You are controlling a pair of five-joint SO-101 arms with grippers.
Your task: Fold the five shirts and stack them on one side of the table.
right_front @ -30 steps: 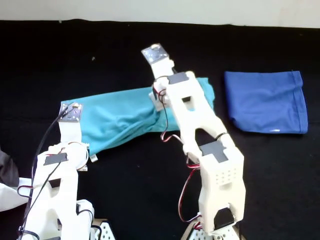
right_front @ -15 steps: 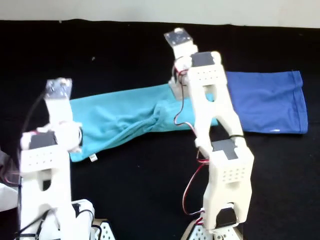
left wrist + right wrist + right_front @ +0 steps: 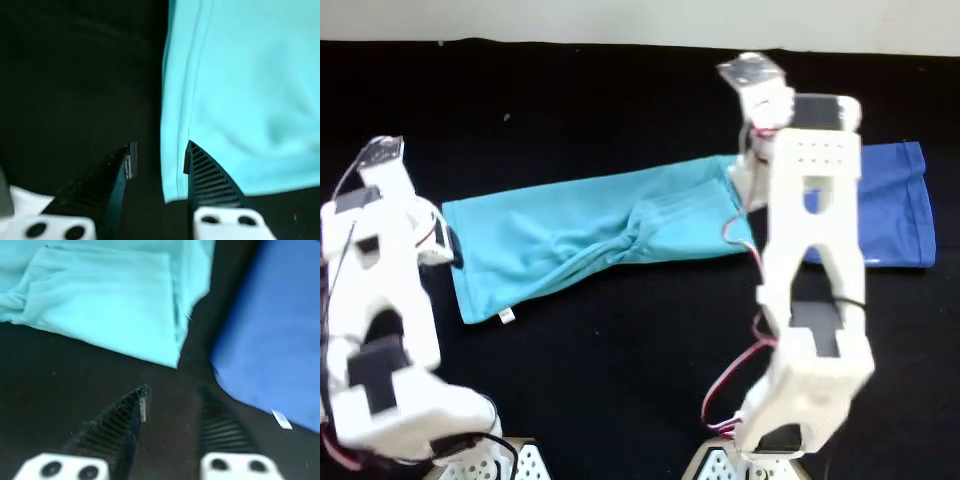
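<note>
black table point(image 3: 570, 380), pale wall point(image 3: 620, 18) behind

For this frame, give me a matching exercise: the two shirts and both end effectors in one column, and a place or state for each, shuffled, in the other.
1. teal shirt
2. blue shirt
3. left end effector
4. right end effector

A. open, over the dark gap between the two shirts
B. folded into a compact rectangle
C. open, astride a shirt's hem
D. lying as a long band, creased in the middle

Pairs: 1-D, 2-B, 3-C, 4-A
</note>
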